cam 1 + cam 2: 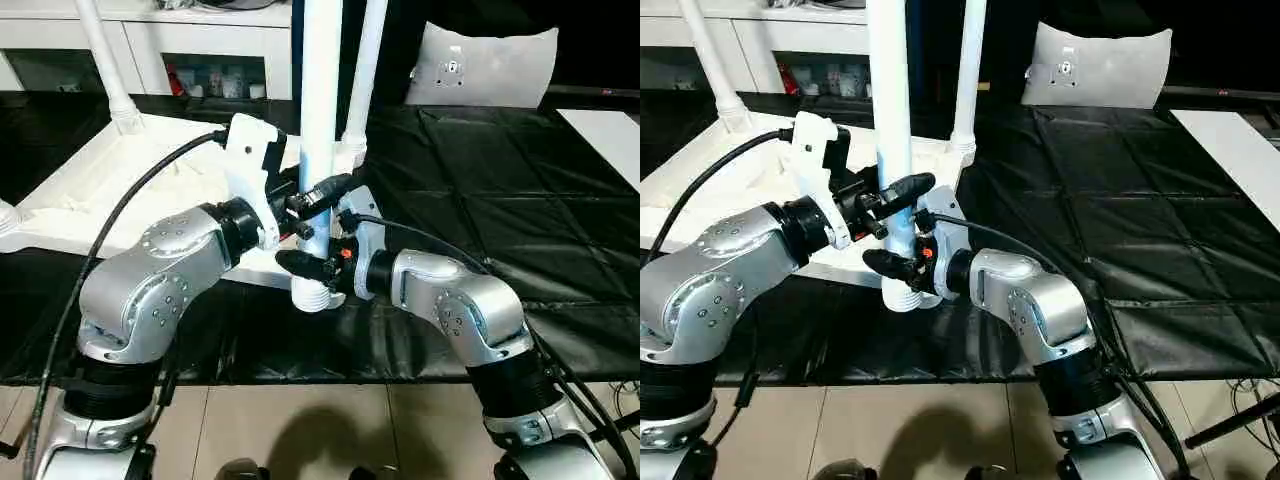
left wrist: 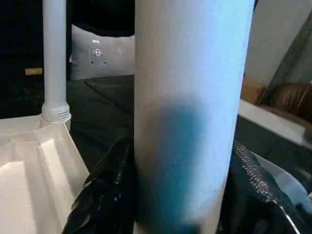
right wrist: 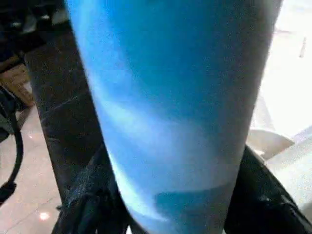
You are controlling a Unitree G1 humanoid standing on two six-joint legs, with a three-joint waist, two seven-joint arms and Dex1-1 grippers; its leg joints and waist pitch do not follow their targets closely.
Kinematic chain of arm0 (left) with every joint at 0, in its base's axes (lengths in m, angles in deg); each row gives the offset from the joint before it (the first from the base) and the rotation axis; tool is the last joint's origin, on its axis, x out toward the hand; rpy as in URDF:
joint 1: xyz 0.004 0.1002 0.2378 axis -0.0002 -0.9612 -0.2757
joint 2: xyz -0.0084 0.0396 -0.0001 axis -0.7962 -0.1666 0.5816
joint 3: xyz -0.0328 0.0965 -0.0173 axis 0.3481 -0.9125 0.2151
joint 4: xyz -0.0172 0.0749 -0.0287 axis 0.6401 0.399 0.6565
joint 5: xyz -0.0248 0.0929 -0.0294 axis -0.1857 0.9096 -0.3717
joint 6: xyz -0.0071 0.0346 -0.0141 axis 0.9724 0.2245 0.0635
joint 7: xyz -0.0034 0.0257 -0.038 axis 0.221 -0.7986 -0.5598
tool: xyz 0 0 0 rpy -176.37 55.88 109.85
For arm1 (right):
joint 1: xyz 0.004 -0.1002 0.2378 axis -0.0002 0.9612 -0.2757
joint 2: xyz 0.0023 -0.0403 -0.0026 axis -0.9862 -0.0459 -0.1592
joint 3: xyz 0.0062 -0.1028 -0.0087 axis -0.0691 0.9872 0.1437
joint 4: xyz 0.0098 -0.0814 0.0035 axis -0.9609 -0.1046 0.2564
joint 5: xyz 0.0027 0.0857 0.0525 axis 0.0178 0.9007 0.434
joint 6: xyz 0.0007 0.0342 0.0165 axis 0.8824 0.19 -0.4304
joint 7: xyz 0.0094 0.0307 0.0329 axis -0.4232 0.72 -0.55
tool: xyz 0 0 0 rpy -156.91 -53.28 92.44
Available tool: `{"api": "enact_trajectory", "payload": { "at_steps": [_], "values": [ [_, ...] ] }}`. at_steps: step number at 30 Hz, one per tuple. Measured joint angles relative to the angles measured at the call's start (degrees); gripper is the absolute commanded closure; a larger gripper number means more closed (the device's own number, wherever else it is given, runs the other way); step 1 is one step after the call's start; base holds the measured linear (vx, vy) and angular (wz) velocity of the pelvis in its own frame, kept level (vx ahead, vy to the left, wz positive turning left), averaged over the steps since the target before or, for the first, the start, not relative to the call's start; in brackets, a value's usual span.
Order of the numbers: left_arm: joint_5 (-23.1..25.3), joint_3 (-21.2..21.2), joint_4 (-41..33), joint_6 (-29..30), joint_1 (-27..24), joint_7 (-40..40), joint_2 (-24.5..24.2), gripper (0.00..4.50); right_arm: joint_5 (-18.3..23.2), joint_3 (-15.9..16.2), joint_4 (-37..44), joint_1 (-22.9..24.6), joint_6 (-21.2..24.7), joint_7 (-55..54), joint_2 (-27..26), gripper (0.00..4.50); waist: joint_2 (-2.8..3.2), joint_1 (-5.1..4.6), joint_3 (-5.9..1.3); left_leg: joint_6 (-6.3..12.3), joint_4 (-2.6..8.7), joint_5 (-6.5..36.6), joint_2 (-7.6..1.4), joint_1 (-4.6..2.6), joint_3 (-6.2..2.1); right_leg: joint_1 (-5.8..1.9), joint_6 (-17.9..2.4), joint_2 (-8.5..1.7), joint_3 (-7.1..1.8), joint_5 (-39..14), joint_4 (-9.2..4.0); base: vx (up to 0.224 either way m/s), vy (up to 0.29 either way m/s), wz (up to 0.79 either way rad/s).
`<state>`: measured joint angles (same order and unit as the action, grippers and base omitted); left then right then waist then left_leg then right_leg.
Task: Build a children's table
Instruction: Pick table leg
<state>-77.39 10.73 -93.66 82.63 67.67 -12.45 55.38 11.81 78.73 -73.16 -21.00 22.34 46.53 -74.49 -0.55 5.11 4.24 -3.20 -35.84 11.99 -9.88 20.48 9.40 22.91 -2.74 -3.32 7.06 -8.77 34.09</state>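
Both end effectors clamp the same white table leg (image 1: 320,120), which stands upright at the near corner of the upturned tabletop (image 1: 130,185). Left end effector (image 1: 318,197) grips the leg higher up, black fingers (image 2: 105,195) closed around the tube on both sides. Right end effector (image 1: 322,265) grips just below it, right above the leg's ribbed lower end (image 1: 312,296), which overhangs the tabletop's near edge. Two more legs (image 1: 366,70) already stand in their corner sockets at the far side. Tabletop lies underside up on a black sheet (image 1: 480,190). White cabinet (image 1: 180,40) behind; grey curved panel at back right.
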Motion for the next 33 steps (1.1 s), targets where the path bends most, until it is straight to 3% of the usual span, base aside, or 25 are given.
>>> {"api": "enact_trajectory", "payload": {
  "at_steps": [6,12,13,15,20,33],
  "values": [
    [-1.17,1.66,0.00,0.66,0.08,0.11,0.42,1.98,-0.51,0.11,0.14,-0.48,-0.43,0.00,-0.19,2.54,0.00,0.03,0.00,0.00,0.00,0.00,0.00,-0.01,0.00,0.00,0.00,0.00,0.00,0.00,0.00,0.000,0.000,0.00],
    [0.65,0.29,0.00,0.14,0.54,0.04,0.14,1.98,-0.99,0.16,-0.19,-0.47,-0.69,-0.04,-0.19,2.55,0.00,0.02,0.00,0.00,0.00,0.00,0.00,0.00,0.00,0.00,0.00,0.00,0.00,0.00,-0.01,0.000,0.000,0.00],
    [0.64,0.14,-0.06,-0.32,0.77,-0.25,0.25,2.48,-1.11,0.15,-0.75,-0.47,-0.69,-0.16,-0.18,2.56,-0.01,0.04,0.00,0.00,0.00,0.00,0.00,0.00,0.00,-0.01,0.00,0.00,0.00,0.00,-0.01,0.000,0.000,0.00],
    [0.56,0.14,-0.30,-0.60,1.26,-0.36,0.46,2.58,-1.27,0.15,-1.86,-0.23,-0.63,-0.34,-0.14,2.56,-0.01,0.01,-0.01,0.00,0.00,0.00,0.00,0.00,0.00,0.00,0.00,0.00,0.00,0.00,-0.01,0.000,0.000,0.00],
    [0.81,0.71,-0.43,-0.78,1.32,0.22,0.69,2.30,-1.69,0.04,-2.03,-0.09,-0.61,-0.18,-0.09,2.59,-0.01,-0.07,-0.01,-0.01,0.02,-0.01,0.00,-0.01,0.00,0.00,0.00,0.00,0.00,0.00,0.00,0.000,0.000,0.00],
    [1.06,0.69,-0.41,-0.77,1.31,-0.02,0.29,2.30,-1.99,0.02,-2.14,-0.09,-0.70,-0.07,-0.27,2.59,-0.01,-0.02,-0.01,-0.01,0.02,-0.01,0.00,0.00,0.00,0.00,0.00,0.00,0.00,0.00,-0.01,0.000,0.000,0.00]
  ]
}}
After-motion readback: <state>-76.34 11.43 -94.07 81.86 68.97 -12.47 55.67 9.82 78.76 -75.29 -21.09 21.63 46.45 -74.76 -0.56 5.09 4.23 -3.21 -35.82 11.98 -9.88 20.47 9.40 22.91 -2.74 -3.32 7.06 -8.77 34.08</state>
